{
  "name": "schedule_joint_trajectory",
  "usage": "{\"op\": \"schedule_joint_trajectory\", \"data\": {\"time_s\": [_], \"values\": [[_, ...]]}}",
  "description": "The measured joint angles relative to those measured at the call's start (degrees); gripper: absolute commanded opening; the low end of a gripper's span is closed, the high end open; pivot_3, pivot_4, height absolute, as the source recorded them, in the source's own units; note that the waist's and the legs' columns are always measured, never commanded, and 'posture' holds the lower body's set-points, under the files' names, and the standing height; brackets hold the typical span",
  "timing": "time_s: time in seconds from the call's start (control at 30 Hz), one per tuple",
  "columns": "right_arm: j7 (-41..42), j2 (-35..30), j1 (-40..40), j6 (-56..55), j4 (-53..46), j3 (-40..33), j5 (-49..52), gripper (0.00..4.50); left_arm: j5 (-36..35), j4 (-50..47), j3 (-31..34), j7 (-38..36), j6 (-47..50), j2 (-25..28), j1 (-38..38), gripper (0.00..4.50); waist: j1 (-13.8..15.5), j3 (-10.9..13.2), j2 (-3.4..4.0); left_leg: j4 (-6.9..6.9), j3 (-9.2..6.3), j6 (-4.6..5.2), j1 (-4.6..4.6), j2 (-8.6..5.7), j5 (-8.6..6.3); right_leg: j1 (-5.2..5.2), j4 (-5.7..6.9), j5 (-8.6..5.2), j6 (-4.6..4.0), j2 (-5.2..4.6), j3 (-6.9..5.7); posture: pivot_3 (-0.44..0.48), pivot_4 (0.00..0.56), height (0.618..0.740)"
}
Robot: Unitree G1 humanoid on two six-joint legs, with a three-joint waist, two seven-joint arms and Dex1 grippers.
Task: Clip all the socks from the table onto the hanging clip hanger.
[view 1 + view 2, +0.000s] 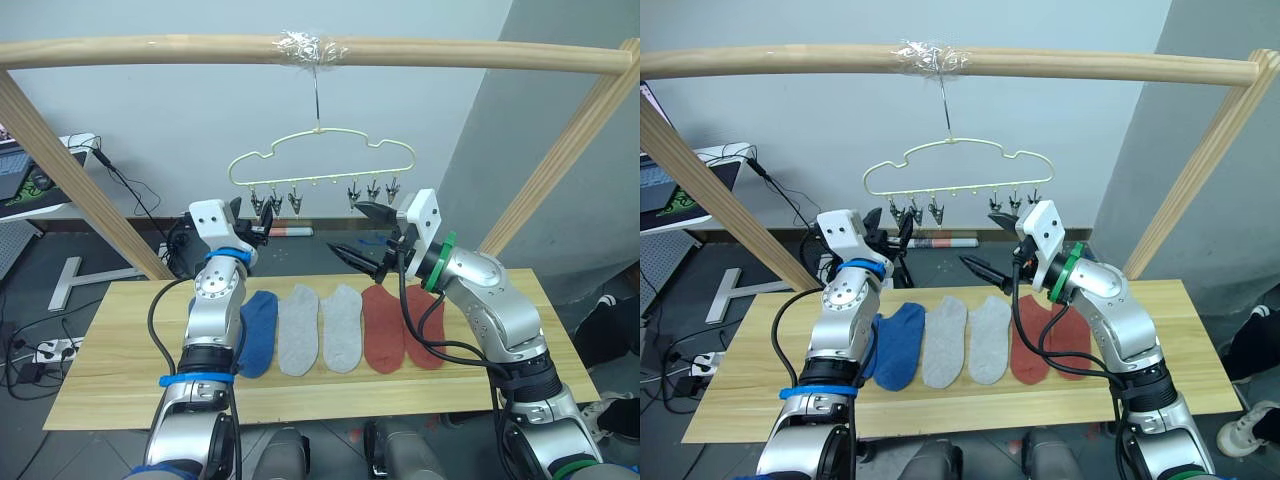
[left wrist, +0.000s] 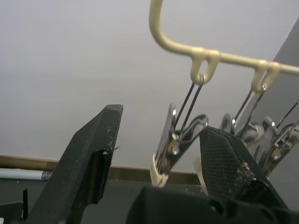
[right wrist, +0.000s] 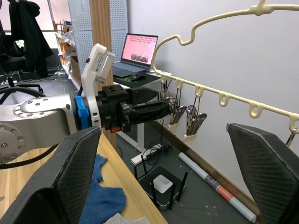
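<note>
Socks point(image 1: 320, 328): short knit ankle socks lie side by side on the long light-wood table point(image 1: 100, 375), in a row along its middle, order from the table's left end blue, blue, grey, grey, rust, rust. Each sock's long axis runs from near edge to far edge, cuffs at the far edge. Leftmost blue sock mostly hidden behind the left arm.

Thin pale yellow-green wire clip hanger point(image 1: 322, 160) hangs by its metal hook from the thick wooden frame bar point(image 1: 150, 52), above and beyond the table's far edge. Long axis parallel to the table's long edges; small dark metal clips point(image 1: 372, 190) dangle in two groups, none holding a sock.

Left gripper point(image 1: 254, 220) raised at the hanger's left clip group, fingers partly open, empty. Left wrist view shows what the head views can't: one clip point(image 2: 175, 142) sits between the two black fingers point(image 2: 86, 163), not visibly touched.

Right gripper point(image 1: 364, 236) above the table's far edge under the right clip group, fingers wide apart, empty. Right wrist view adds a laptop point(image 3: 135, 53) on a desk behind.
</note>
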Motion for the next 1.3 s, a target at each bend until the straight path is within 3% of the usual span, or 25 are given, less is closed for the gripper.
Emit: {"op": "schedule_joint_trajectory", "data": {"time_s": [0.67, 0.77, 0.93, 1.03, 1.3], "values": [[-0.39, 0.27, -0.95, 1.4, -0.41, -0.2, 1.88, 4.5, 1.9, 0.2, -0.19, -0.15, -0.64, 0.12, -0.87, 2.97, 0.01, 0.9, -0.06, -0.01, -0.04, 0.0, -0.02, 0.01, 0.0, -0.01, 0.0, 0.0, 0.0, -0.03, -0.01, -0.035, 0.203, 0.74], [-0.42, 0.26, -0.95, 1.9, -1.24, -0.21, 1.9, 4.5, 2.19, 0.2, -0.52, -0.27, -0.69, 0.34, -0.87, 2.45, 0.01, 0.92, -0.05, -0.02, -0.06, 0.0, -0.03, 0.01, 0.0, -0.01, -0.01, 0.0, 0.0, -0.04, -0.01, -0.035, 0.203, 0.74], [-0.68, 0.28, -0.94, 2.21, -1.29, -0.25, 1.94, 4.5, 2.15, 0.2, -0.53, -0.31, -0.69, 0.37, -0.87, 0.84, 0.01, 0.93, -0.05, -0.02, -0.07, -0.01, -0.03, 0.01, 0.0, -0.02, -0.01, 0.0, 0.0, -0.05, -0.01, -0.037, 0.203, 0.74], [-1.12, 0.34, -0.9, 2.78, -1.63, -0.59, 2.04, 4.5, 2.07, 0.2, -0.51, -0.39, -0.82, 0.37, -0.87, 0.24, 0.01, 0.93, -0.05, -0.02, -0.07, -0.01, -0.03, 0.01, 0.0, -0.02, -0.01, 0.0, 0.0, -0.05, -0.01, -0.035, 0.201, 0.74], [-1.71, 0.66, -0.86, 3.46, -1.97, -0.97, 2.46, 4.5, 2.07, 0.19, -0.54, -1.12, -0.83, 0.37, -0.86, 0.23, 0.01, 0.93, -0.05, -0.02, -0.08, -0.01, -0.04, 0.01, 0.0, -0.02, -0.01, 0.0, 0.0, -0.05, -0.02, -0.035, 0.201, 0.74]]}}
